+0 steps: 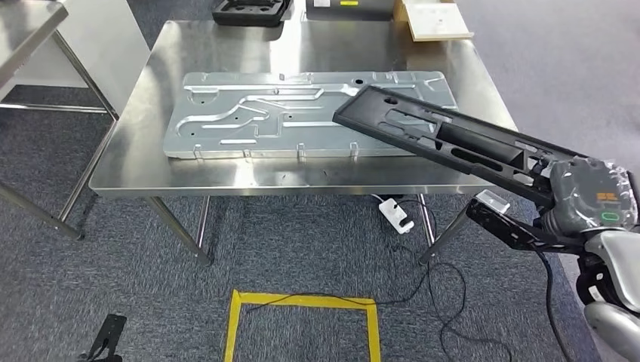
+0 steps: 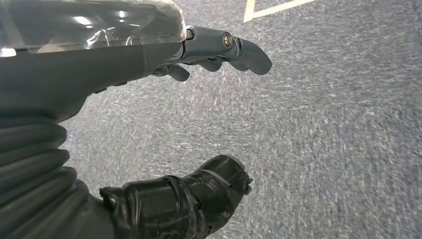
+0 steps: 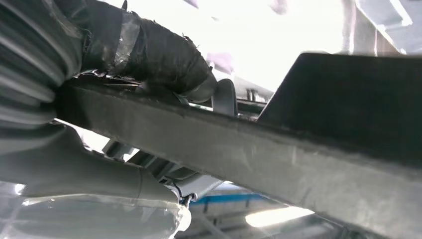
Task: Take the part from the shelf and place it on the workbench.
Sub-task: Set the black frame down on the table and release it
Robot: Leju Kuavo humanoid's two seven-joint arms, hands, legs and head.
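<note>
The right hand (image 1: 555, 197) grips a long black moulded plastic part (image 1: 430, 136), tilted above the steel bench's (image 1: 143, 162) right edge; the left hand (image 2: 164, 99), fingers apart, holds nothing.

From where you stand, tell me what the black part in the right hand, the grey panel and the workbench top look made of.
Black part: likely moulded plastic, matte, no glare.
Grey panel: looks like stamped sheet metal, dull silver with pressed ribs.
Workbench: probably stainless steel, brushed, with blurred reflections.

Part (image 1: 430, 136) above workbench (image 1: 143, 151) panel (image 1: 249, 121)
</note>
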